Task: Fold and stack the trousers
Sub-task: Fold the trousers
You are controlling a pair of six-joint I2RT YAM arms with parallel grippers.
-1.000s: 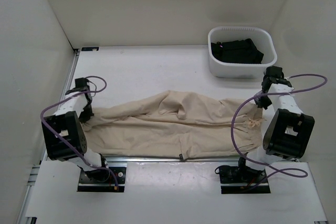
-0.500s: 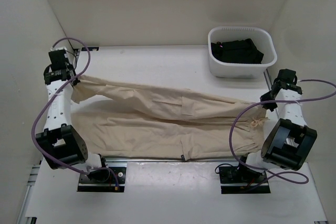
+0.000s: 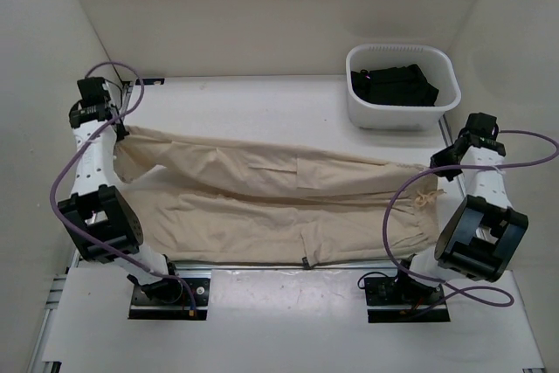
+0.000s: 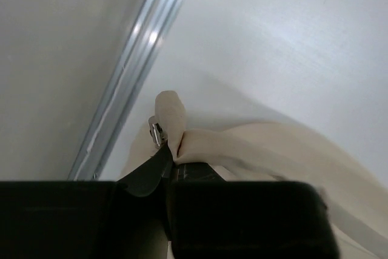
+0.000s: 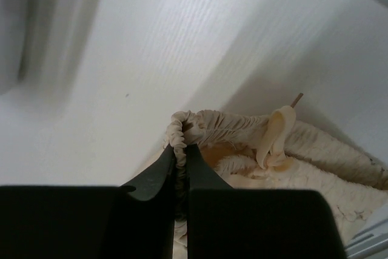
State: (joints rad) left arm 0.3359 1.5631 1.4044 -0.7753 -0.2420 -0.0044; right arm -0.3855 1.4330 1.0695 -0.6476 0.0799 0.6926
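— Left gripper (image 3: 119, 134), what has it got?
— Its jaws are pinched tight on a corner of the trousers (image 3: 279, 207), at the far left of the table (image 3: 262, 102). In the left wrist view the fingers (image 4: 151, 171) close on a fold of beige cloth (image 4: 254, 144), close to a metal rail (image 4: 133, 71).
— And the right gripper (image 3: 441, 168)?
— Same story: clamped narrow on cloth. In the right wrist view the gripper (image 5: 180, 153) bites the gathered waistband (image 5: 209, 119), with a drawstring (image 5: 276, 134) hanging just beside it.
— Where do the trousers lie?
— Across the table between the two arms, lengthwise from left to right. Waist end at the right, leg end at the left. The far edge runs fairly straight from one gripper to the other; the near edge lies along the front of the table, just ahead of the arm bases.
— Is the held edge off the table?
— At both ends there is shadow under the cloth, so it looks raised there. In the middle I cannot tell.
— Anything else?
— A white bin (image 3: 402, 50) at the far right, apart from the trousers, with black garments (image 3: 393, 85) inside.
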